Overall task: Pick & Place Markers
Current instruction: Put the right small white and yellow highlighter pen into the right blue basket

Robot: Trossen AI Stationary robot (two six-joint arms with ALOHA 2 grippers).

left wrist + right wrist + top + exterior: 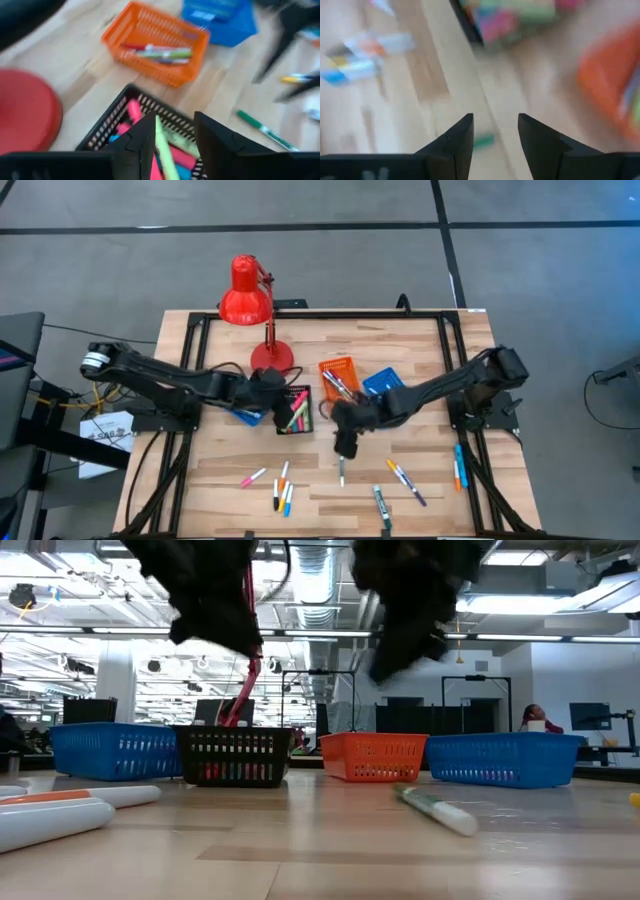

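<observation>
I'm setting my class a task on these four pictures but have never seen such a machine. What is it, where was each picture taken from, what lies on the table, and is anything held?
Two dark jointed robot arms work at a pale wooden table. One picture looks straight down, one sits level with the tabletop, and two come from cameras on the wrists.

On the table stand a red desk lamp, a black mesh tray full of markers, an orange tray and a blue tray. Loose coloured markers lie nearer the front.

The left gripper is over the black tray, open, a yellow-green marker lying below its empty fingers. The right gripper is open and empty over a green marker.
</observation>
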